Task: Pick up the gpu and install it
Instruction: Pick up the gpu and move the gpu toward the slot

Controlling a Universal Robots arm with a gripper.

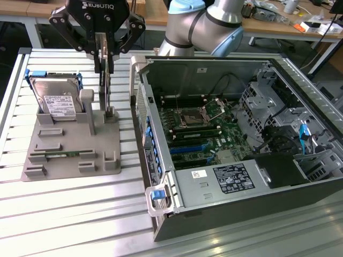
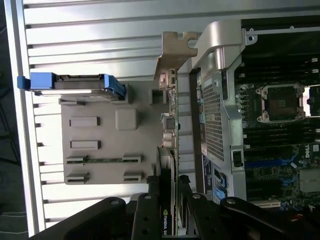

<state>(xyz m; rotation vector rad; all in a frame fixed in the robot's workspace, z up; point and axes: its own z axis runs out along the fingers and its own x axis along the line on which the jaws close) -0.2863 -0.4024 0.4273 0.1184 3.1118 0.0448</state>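
The open computer case lies nearest on the slatted table; beside it sits the grey holder; over its far part the gripper is clamped on the gpu, upright, edge-on, near the case wall; the hard drive stands at the holder's far corner.

gpu green board edge, dark body, pale silver bracket | hard drive silver, white label, blue frame | holder plain grey | bench ribbed silver slats | motherboard green, blue slots | case dark grey, black and white stickers | arm silver-grey, pale blue caps
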